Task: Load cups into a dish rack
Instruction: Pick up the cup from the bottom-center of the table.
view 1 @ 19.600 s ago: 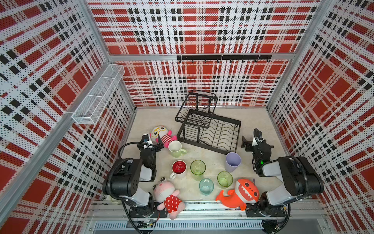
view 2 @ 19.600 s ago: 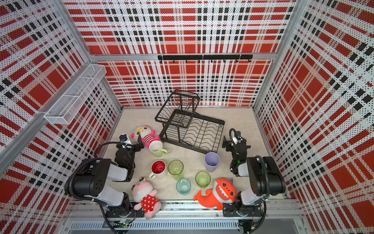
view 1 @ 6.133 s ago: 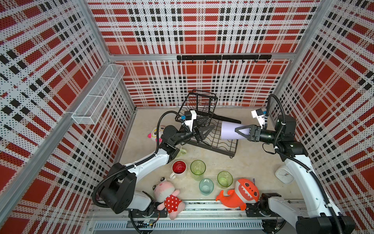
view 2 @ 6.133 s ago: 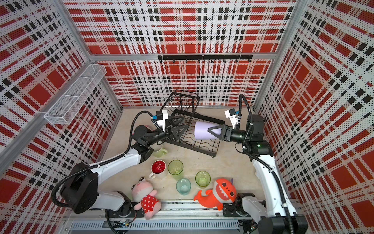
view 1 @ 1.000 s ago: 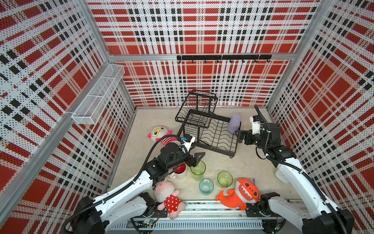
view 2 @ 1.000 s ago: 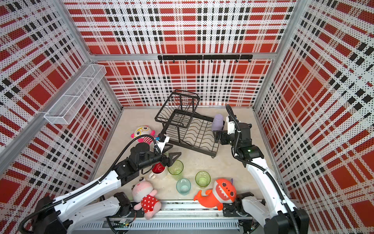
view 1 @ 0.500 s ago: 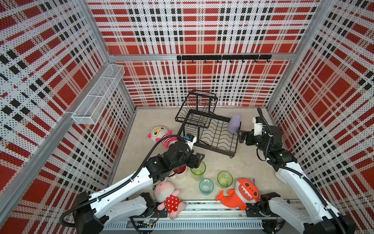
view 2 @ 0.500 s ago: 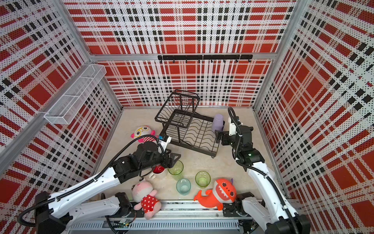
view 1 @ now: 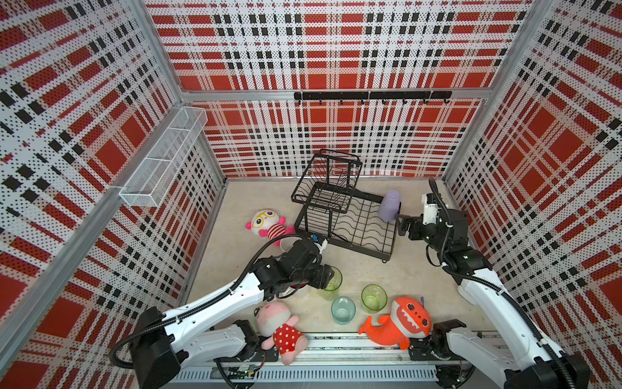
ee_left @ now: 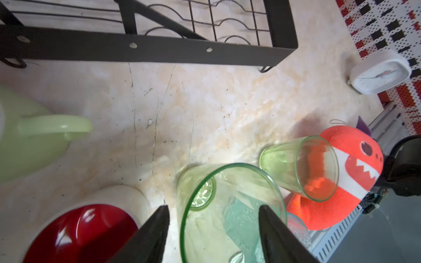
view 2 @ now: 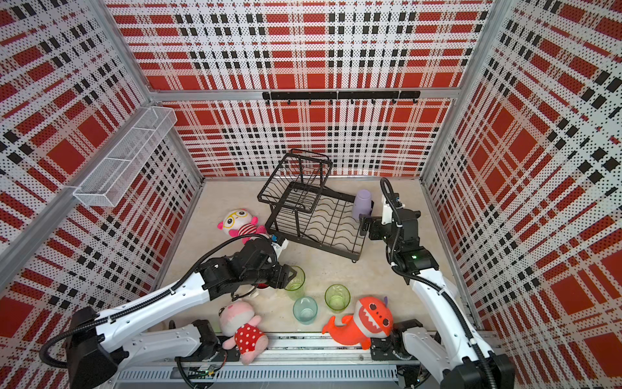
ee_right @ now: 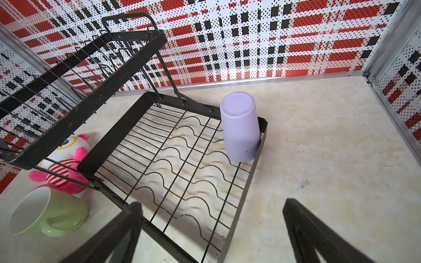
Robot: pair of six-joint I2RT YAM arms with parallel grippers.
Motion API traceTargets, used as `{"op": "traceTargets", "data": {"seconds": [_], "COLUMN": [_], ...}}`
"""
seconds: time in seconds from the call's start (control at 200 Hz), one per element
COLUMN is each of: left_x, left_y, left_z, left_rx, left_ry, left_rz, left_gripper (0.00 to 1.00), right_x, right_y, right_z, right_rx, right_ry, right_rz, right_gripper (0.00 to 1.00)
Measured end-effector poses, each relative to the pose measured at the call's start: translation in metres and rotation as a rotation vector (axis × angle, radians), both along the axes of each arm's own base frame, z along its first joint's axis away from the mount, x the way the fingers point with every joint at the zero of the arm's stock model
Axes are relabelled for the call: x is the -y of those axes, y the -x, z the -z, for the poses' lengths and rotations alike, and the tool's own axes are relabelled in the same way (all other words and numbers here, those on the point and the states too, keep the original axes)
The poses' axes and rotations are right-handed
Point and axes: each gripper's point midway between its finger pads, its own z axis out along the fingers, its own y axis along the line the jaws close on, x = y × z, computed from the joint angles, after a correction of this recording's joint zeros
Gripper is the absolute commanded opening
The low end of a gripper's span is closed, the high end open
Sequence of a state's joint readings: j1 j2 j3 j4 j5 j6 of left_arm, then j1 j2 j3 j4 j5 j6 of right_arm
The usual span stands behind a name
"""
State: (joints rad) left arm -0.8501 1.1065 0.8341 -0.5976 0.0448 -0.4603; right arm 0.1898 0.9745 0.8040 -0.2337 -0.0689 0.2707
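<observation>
On the left of the tabletop, pale green mug (ee_right: 50, 211) upright, just beside a pink striped plush (view 1: 269, 225) and off the near corner of the dish rack (ee_right: 91, 100). Next, white mug with red inside (ee_left: 79, 230), upright, mostly hidden under the left arm in both top views. Left gripper (ee_left: 213, 207) down over the tall clear green glass (view 1: 333, 281). Jaws partly open, one black finger (ee_left: 157, 227) outside the wall with a sliver of gap, the other at the opposite side of the rim, inside or outside unclear. No firm hold visible; glass upright on the tabletop. Teal glass (view 1: 342, 310) and short green glass (view 1: 373, 298) upright near the front edge, orange shark plush (view 1: 400, 320) just beside them. Behind, in the rack's lower tier, lilac tumbler (ee_right: 240, 127) upside down in the far right corner, against the rim. At far right, right gripper (ee_right: 216, 227) spread wide, empty, just beside the rack's right edge, apart from the tumbler.
</observation>
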Motion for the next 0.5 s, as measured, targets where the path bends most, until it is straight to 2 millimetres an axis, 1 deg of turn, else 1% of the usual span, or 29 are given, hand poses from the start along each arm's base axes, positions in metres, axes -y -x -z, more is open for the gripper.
{"op": "traceTargets", "data": {"seconds": [0.16,0.271,0.421,0.496], "left_x": [-0.013,-0.011,-0.007,-0.004], "left_y": [-0.007,-0.004,0.001,0.001], "left_z": [0.003,0.007,0.008,0.012], "left_rx": [-0.012,-0.029,-0.039,-0.047], "left_ry": [-0.031,-0.042,-0.043,-0.056], "left_rz": [-0.026,0.009,0.052,0.068], "left_gripper": [0.59,0.53,0.52,0.50], "right_x": [0.001,0.002,0.002,0.002], "right_y": [0.000,0.000,0.000,0.000], "right_z": [0.000,0.000,-0.001,-0.001], "right_rx": [0.001,0.002,-0.001,-0.002], "right_ry": [0.003,0.005,0.002,0.002], "right_rz": [0.007,0.012,0.014,0.014], "right_gripper": [1.00,1.00,1.00,1.00]}}
